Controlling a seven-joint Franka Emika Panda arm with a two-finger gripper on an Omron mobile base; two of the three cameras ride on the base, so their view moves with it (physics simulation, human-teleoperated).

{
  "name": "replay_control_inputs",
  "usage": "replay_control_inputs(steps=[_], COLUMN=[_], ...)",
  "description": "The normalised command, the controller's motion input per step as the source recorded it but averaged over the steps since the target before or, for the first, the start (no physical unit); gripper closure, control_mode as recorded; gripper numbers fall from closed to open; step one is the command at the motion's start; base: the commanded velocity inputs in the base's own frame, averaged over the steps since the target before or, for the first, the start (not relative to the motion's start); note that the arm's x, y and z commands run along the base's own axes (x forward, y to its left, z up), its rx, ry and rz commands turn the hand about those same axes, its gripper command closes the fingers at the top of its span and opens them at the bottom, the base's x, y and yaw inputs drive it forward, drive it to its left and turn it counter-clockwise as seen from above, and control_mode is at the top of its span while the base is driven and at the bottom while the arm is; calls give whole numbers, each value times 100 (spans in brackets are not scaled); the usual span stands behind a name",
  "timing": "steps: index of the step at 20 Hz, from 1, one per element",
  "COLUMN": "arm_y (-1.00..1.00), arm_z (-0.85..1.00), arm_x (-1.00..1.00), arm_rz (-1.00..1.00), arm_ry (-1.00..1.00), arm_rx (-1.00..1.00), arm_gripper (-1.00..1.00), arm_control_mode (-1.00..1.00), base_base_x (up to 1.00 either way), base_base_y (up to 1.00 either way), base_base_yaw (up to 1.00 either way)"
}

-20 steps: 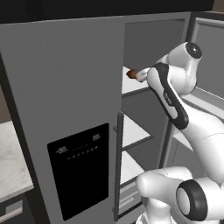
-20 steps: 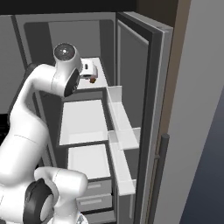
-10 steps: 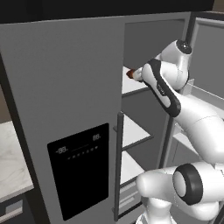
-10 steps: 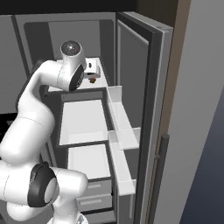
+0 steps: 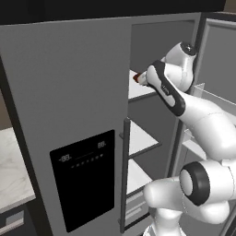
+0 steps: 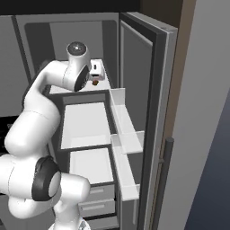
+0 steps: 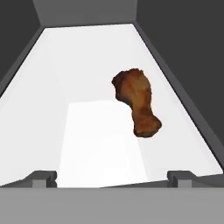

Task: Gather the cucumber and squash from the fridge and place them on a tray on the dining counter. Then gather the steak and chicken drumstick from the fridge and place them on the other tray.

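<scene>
The chicken drumstick (image 7: 136, 103), brown and lumpy, lies on the white top shelf (image 7: 87, 140) of the fridge (image 5: 69, 92), a little right of centre in the hand view. My gripper (image 7: 112, 177) hovers just short of it, open, with nothing between its fingertips (image 7: 43, 177). In the right base view the white hand (image 6: 95, 72) reaches over the top shelf and the drumstick (image 6: 95, 82) shows as a small brown spot just under it. In the left base view a small reddish-brown piece (image 5: 136, 78) sits back from the shelf's front edge, beside the hand.
The fridge's right door (image 6: 143, 67) stands open with white door bins (image 6: 123, 134) close beside the arm. White shelves (image 5: 140, 140) and drawers (image 6: 96, 202) lie below. The left door with its dispenser panel (image 5: 85, 177) is closed. A marble counter (image 5: 11, 170) lies at the left.
The arm has stretched a little further in over the top shelf, its elbow rising. The jaws have stayed open and the drumstick has not moved.
</scene>
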Motion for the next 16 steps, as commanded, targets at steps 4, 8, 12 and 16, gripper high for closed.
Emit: replay_control_inputs(steps=[4,8,12,16], arm_y=[0,0,0,0], arm_z=[-14,-4,0,0], arm_x=[2,7,14,26], arm_rz=[0,0,0,0], arm_ry=[-3,-4,-1,0], arm_rx=[0,0,0,0], arm_gripper=[-100,-100,-100,-100], arm_control_mode=[-100,-100,-100,-100], base_base_x=[0,0,0,0], base_base_y=[0,0,0,0], base_base_yaw=[0,0,0,0])
